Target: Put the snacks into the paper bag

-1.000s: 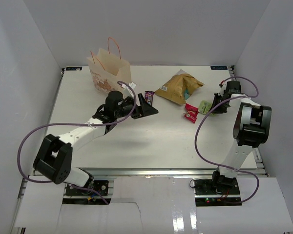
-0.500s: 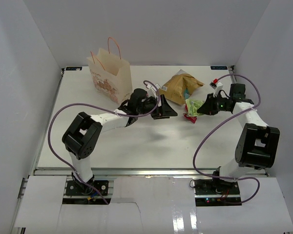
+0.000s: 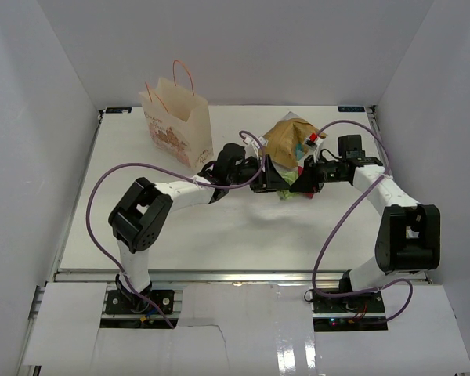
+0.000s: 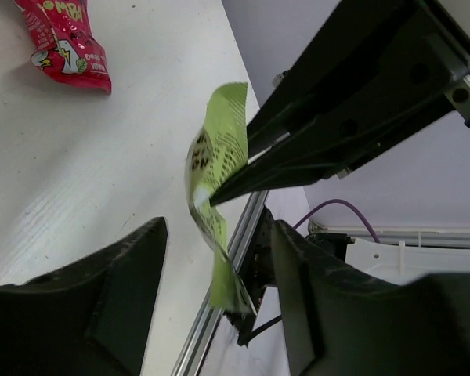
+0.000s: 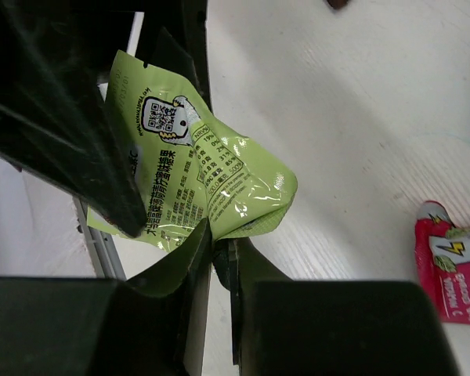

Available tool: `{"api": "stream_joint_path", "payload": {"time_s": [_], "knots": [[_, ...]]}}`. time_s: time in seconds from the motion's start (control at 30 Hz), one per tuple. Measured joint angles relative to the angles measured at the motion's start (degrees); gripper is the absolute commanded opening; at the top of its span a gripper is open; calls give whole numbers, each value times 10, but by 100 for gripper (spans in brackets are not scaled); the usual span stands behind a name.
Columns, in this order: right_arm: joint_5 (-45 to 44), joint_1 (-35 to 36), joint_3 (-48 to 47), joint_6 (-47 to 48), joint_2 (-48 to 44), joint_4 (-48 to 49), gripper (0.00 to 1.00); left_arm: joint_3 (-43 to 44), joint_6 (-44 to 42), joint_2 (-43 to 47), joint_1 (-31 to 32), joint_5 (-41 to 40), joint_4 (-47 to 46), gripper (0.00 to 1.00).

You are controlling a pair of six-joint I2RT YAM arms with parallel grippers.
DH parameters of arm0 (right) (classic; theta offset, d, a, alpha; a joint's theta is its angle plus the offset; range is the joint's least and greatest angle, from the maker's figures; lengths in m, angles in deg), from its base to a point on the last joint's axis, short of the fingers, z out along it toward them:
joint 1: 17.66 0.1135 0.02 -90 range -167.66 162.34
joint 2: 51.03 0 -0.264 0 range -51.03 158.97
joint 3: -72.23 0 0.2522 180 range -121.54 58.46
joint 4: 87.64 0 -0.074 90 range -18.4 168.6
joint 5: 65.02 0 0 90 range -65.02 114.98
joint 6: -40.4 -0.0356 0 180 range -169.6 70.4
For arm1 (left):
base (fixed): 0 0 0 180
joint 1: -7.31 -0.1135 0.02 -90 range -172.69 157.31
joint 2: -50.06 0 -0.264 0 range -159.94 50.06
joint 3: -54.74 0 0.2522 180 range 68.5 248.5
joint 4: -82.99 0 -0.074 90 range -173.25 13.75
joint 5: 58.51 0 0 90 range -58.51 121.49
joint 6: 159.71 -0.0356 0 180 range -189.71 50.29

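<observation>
White-linked left arm (image 3: 176, 190) and right arm (image 3: 384, 188), black joints, black jaws, looping purple cables (image 3: 129, 165)

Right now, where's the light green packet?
Top view, centre-right: the packet is pinched by the right gripper, between the fingers of the open left gripper, in front of the chip bag.

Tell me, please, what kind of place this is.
Probably a robot test cell: plain white walls enclose a white table, two black-and-white robot arms are bolted at its near edge, and a cream paper shopping bag stands on it.
</observation>
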Motion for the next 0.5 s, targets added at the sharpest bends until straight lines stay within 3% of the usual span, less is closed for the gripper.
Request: {"api": "stream_joint_path", "payload": {"time_s": [0.03, 0.13, 0.27, 0.3, 0.33, 0.43, 0.5], "knots": [[2, 8, -2, 0, 0, 0, 8, 0, -1, 0, 0, -2, 0, 47], [6, 21, -10, -1, 0, 0, 9, 0, -3, 0, 0, -10, 1, 24], [5, 22, -13, -2, -3, 0, 18, -1, -15, 1, 0, -22, 5, 7], [5, 22, -13, -2, -3, 0, 21, -1, -20, 2, 0, -25, 7, 6], [4, 22, -13, -1, -3, -1, 33, 0, -27, 3, 0, -30, 13, 4], [2, 22, -14, 4, -4, -6, 54, 1, -58, 14, 1, -50, 50, 1], [-2, 22, -21, 11, -6, -14, 60, 3, -85, 22, -2, -71, 88, 0]]}}
